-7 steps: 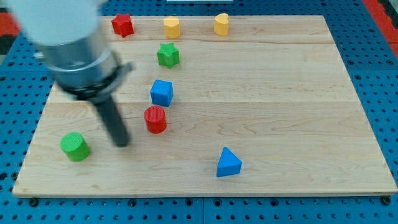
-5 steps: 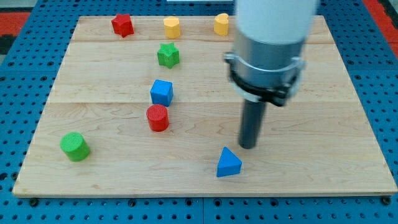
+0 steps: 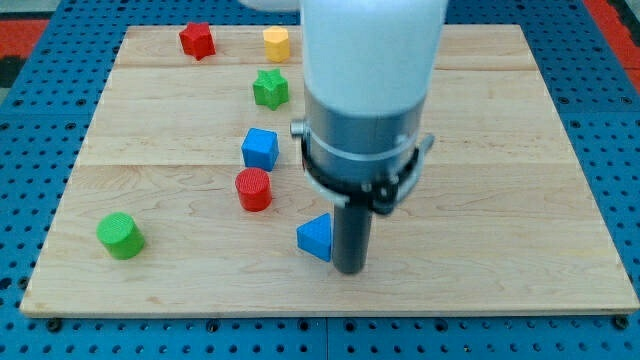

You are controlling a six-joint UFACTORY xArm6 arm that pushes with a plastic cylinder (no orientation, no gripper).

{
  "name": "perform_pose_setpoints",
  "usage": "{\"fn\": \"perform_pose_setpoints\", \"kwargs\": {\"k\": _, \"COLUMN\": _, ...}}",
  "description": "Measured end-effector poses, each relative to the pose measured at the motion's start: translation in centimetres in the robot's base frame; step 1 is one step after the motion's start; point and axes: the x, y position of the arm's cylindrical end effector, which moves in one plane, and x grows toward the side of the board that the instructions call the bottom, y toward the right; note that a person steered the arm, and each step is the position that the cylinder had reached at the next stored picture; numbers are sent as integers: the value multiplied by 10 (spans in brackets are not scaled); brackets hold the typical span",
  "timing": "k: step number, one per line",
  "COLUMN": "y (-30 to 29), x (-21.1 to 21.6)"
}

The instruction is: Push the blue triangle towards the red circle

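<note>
The blue triangle (image 3: 316, 238) lies on the wooden board (image 3: 500, 200), low and near the middle. My tip (image 3: 349, 268) stands right against its right side, touching it. The red circle (image 3: 253, 189) stands up and to the left of the triangle, about a block's width away. The arm's wide grey body covers the board's upper middle.
A blue cube (image 3: 260, 149) sits just above the red circle. A green star (image 3: 270, 89), a red star (image 3: 197, 40) and a yellow block (image 3: 276, 43) are near the view's top. A green cylinder (image 3: 121, 236) is at the lower left.
My tip swept from the left side to the right of the blue triangle, then pushed it left and slightly up, closer to the red circle. A second yellow block is now hidden by the arm.
</note>
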Motion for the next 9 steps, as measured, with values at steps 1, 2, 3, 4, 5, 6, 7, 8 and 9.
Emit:
{"fn": "perform_pose_setpoints", "kwargs": {"k": 1, "y": -46, "x": -14}}
{"fn": "perform_pose_setpoints", "kwargs": {"k": 2, "y": -40, "x": -1}}
{"fn": "perform_pose_setpoints", "kwargs": {"k": 3, "y": 17, "x": -6}}
{"fn": "perform_pose_setpoints", "kwargs": {"k": 4, "y": 18, "x": -45}}
{"fn": "perform_pose_setpoints", "kwargs": {"k": 5, "y": 0, "x": -52}}
{"fn": "perform_pose_setpoints", "kwargs": {"k": 6, "y": -86, "x": -54}}
{"fn": "perform_pose_setpoints", "kwargs": {"k": 7, "y": -84, "x": -33}}
{"fn": "perform_pose_setpoints", "kwargs": {"k": 8, "y": -64, "x": 15}}
{"fn": "perform_pose_setpoints", "kwargs": {"k": 9, "y": -59, "x": 32}}
